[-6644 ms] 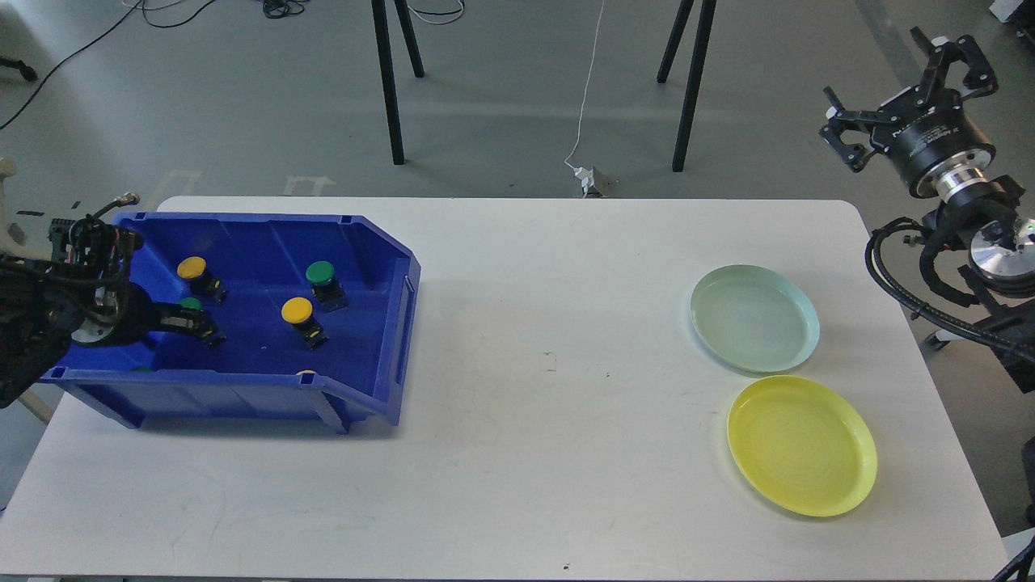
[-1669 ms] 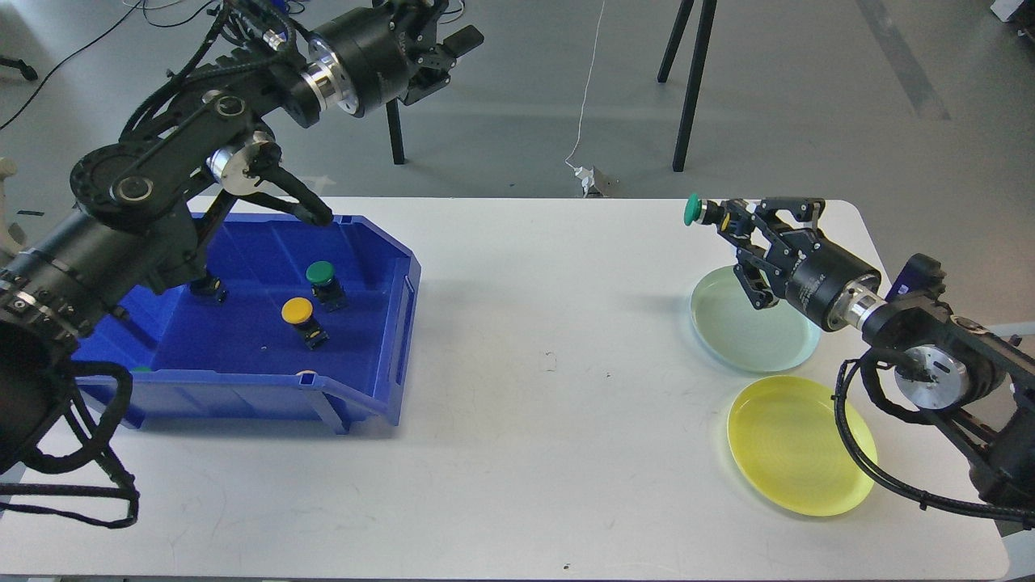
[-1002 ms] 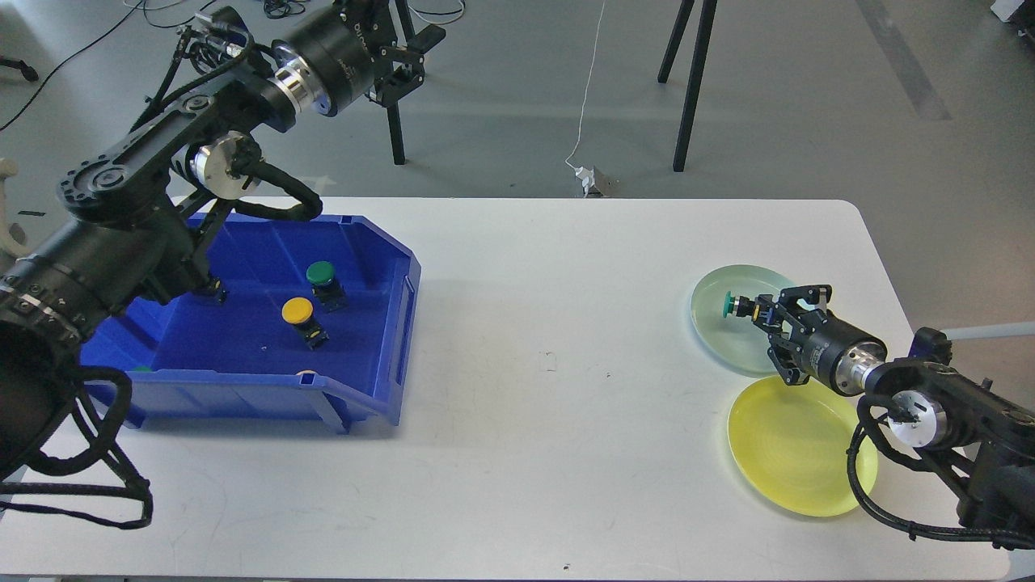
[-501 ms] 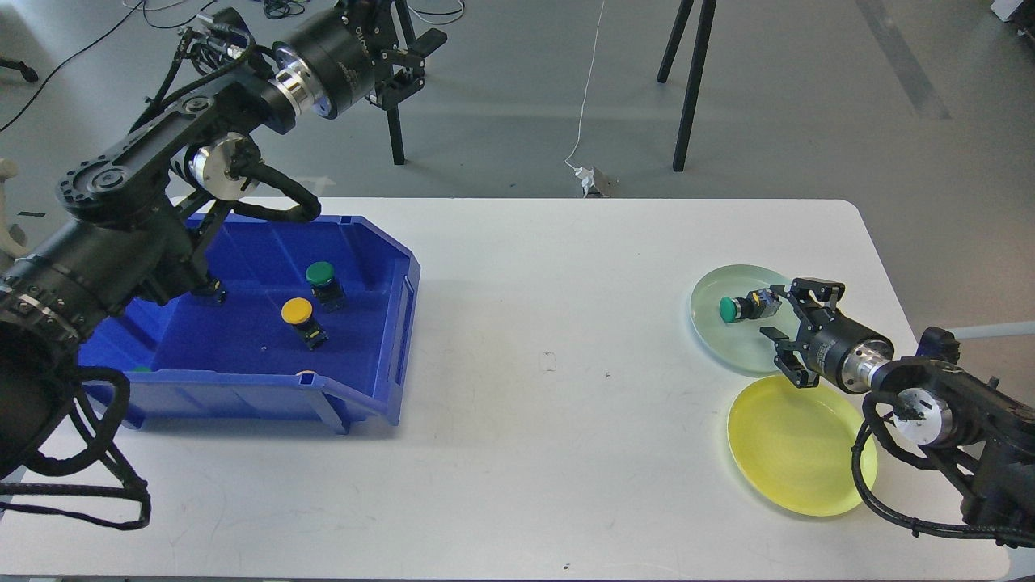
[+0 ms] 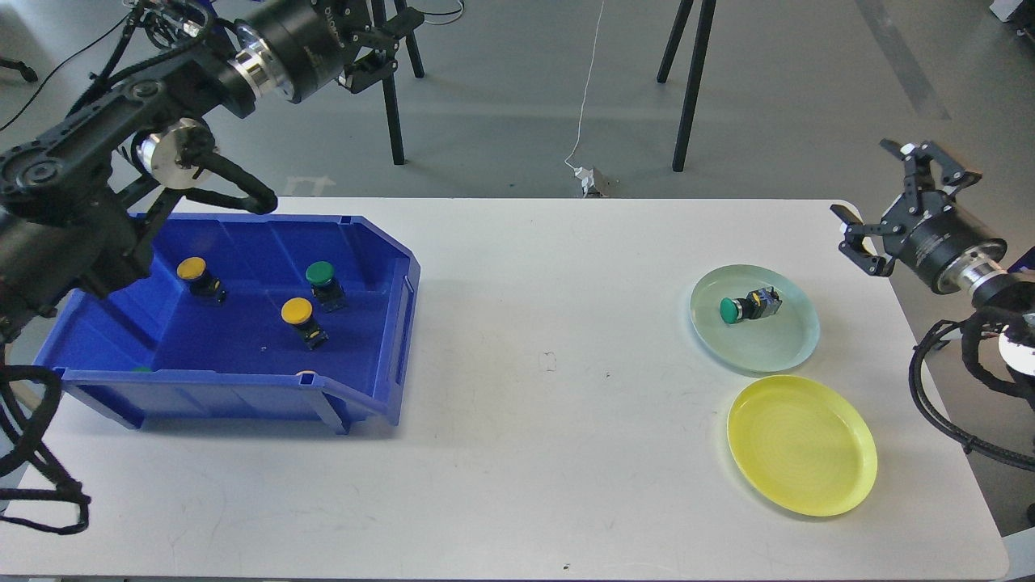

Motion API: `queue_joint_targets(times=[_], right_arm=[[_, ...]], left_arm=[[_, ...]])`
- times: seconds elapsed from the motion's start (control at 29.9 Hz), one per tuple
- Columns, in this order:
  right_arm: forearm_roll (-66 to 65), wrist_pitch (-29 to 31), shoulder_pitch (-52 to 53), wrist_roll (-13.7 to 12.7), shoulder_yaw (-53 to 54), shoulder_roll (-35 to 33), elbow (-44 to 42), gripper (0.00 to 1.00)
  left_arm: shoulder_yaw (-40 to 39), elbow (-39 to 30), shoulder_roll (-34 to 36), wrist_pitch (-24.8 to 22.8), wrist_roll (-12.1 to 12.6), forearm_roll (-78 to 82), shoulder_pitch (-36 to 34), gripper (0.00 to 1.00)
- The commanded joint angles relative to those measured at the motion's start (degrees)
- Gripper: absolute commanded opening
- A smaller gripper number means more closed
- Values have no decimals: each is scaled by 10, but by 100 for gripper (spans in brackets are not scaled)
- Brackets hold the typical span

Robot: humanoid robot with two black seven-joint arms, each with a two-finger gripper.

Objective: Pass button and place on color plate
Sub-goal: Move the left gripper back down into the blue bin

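Note:
A green button (image 5: 748, 307) lies on its side on the pale green plate (image 5: 784, 343) at the right. The yellow plate (image 5: 802, 444) below it holds nothing. My right gripper (image 5: 893, 182) is open and empty, raised beyond the table's right edge, apart from the plates. The blue bin (image 5: 242, 356) at the left holds two yellow buttons (image 5: 297, 311) (image 5: 192, 269) and a green button (image 5: 321, 274). My left gripper (image 5: 386, 32) is raised high behind the bin, open and empty.
The white table (image 5: 517, 453) stretches between the bin and the plates. Black stand legs (image 5: 687, 81) and a white cable (image 5: 586, 97) are on the floor behind the table. Small green and yellow bits show at the bin's front wall.
My right gripper let go of the green button on the pale green plate and pulled back up and to the right. My left arm moved left and uncovered a yellow button in the bin.

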Motion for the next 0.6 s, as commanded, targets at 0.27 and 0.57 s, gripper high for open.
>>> queue_joint_targets(times=[0.27,0.57], right_arm=[[27,8,37,5,49,56,0,99],[30,7,38,5,51,66,0,99]], left_arm=[[40,-141,179,-8,-5,443,32,96],[142,-131,160,-1,-5,682,44,87]])
